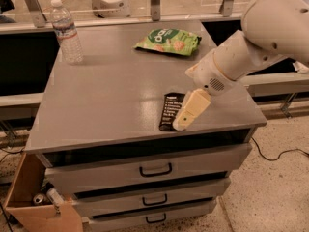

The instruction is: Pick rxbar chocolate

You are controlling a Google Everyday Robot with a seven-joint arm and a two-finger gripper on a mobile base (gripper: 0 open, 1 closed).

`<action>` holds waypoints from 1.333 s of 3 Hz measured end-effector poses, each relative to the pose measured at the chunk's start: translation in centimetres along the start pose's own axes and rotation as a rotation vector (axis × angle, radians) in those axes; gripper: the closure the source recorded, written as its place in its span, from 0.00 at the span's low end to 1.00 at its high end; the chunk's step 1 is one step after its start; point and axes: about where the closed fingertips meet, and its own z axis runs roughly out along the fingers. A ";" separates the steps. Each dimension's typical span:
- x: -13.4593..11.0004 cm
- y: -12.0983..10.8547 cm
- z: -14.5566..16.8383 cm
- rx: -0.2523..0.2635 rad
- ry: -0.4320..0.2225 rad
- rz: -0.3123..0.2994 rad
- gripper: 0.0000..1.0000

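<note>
The rxbar chocolate (pixel 170 110) is a small flat black wrapper with white text. It lies near the front edge of the grey cabinet top (pixel 106 100), right of the middle. My gripper (pixel 186 116) hangs from the white arm that reaches in from the upper right. It sits just over the bar's right side and covers part of it.
A green crinkled snack bag (pixel 168 41) lies at the back of the top. A clear water bottle (pixel 65 31) stands at the back left. Drawers (pixel 154 168) run below the top. An open cardboard box (pixel 38 202) sits on the floor at the left.
</note>
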 end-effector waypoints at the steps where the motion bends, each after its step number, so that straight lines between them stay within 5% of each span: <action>1: -0.4 0.7 2.6 -0.044 -0.029 0.026 0.19; 4: -1.3 2.2 3.5 -0.104 -0.079 0.039 0.88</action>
